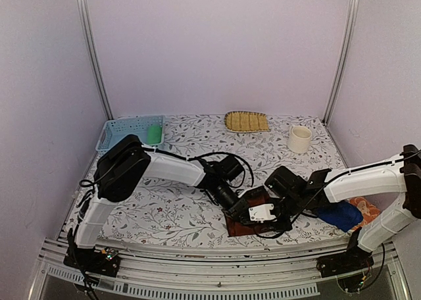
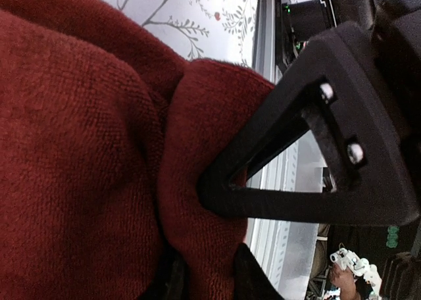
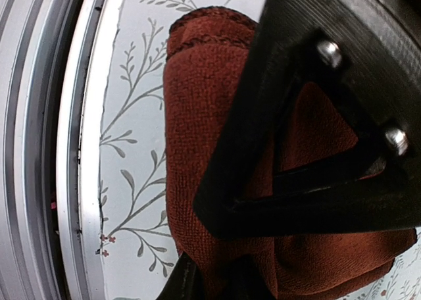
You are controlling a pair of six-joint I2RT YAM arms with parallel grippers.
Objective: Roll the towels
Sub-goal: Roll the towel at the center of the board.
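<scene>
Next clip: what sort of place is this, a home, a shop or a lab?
Most likely a lab test booth: bare pale walls framed by metal posts, a left arm and a right arm bolted to an aluminium rail, and a floral-print table cover.

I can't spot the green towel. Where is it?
In the top view, the bright green terry towel sits in the pale blue perforated plastic basket at the far left, left of the yellow woven straw tray.

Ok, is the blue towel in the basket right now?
No, the royal blue towel lies at the near right, while the pale blue basket at the far left holds a green towel.
</scene>
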